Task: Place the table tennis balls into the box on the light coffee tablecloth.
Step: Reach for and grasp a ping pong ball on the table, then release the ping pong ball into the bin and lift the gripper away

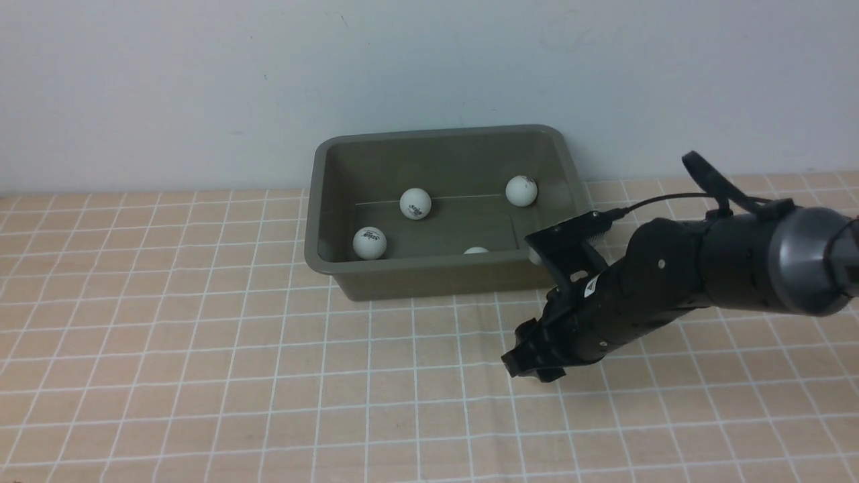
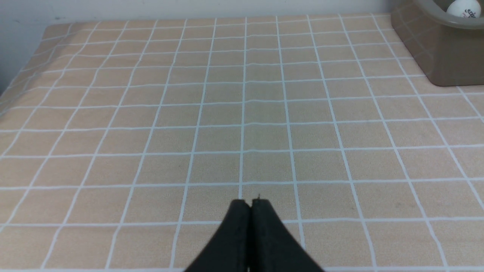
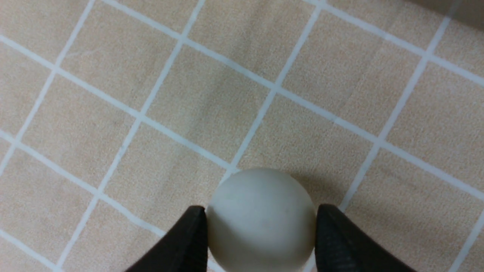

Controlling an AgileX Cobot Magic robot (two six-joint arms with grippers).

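Clearly a pick-up: right gripper [image 3: 261, 211] low on the cloth [image 3: 113, 94], jaws against both sides of a ball [image 3: 261, 196] (others already lie in the box [image 1: 322, 201]). Next: lift it high enough to clear that box. Left gripper [image 2: 249, 206] pinched together, empty.

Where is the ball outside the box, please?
Right wrist view: the ball, on the tablecloth within the right gripper, near the right end of the box.

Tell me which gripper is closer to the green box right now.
Right. The right gripper is down at the cloth just before the box's right front corner, gripping a ball. The left gripper, shut, has a wide stretch of cloth between it and the box.
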